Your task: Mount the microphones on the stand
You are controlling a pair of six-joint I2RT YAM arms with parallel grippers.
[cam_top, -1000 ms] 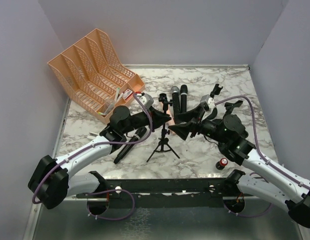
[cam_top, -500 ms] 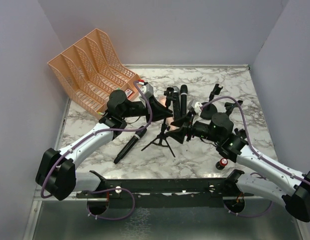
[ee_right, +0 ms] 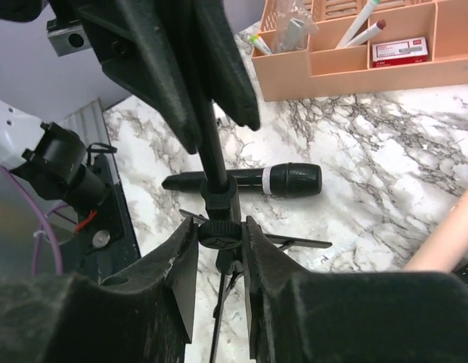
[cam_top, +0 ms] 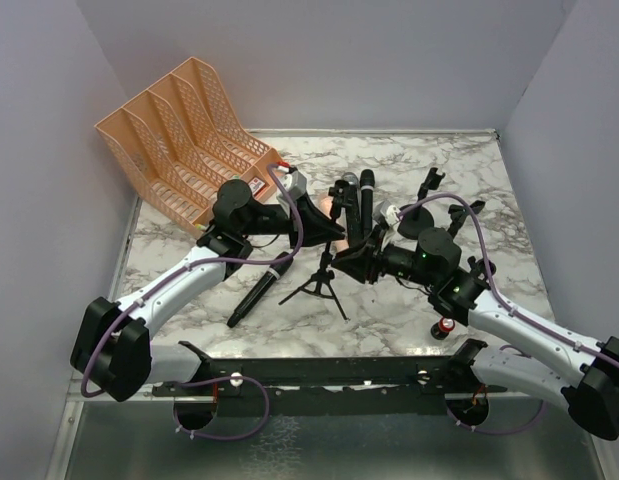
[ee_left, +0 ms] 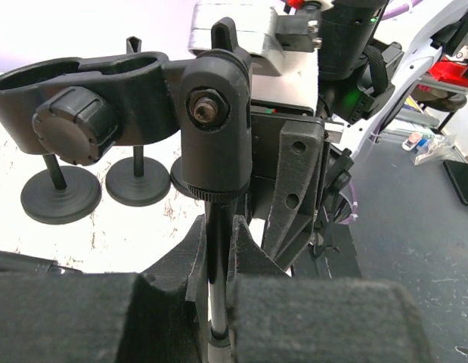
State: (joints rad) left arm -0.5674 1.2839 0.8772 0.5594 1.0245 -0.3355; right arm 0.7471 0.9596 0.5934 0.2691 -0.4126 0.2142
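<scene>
Top external: the tripod stand (cam_top: 317,287) sits mid-table, held by both arms.
Its thin pole is pinched under the clip (ee_left: 105,113) by the left gripper (ee_left: 217,261); the right gripper (ee_right: 218,246) clamps the leg collar. One black microphone (cam_top: 256,296) lies on the marble table (cam_top: 469,160) just left of it.

Three views of one scene. The top external camera sits high above and behind the arm bases, looking down and forward over the whole marble table (cam_top: 389,155) — the widest, farthest view. The left wrist camera looks along the left gripper (ee_left: 217,253) at very close range, facing the stand (ee_left: 213,113) with the right arm (ee_left: 354,68) behind it. The right wrist camera, equally near, looks along the right gripper (ee_right: 218,240) toward the peach file rack (ee_right: 339,72). All three share the stand — the wrist views from opposite sides.
</scene>
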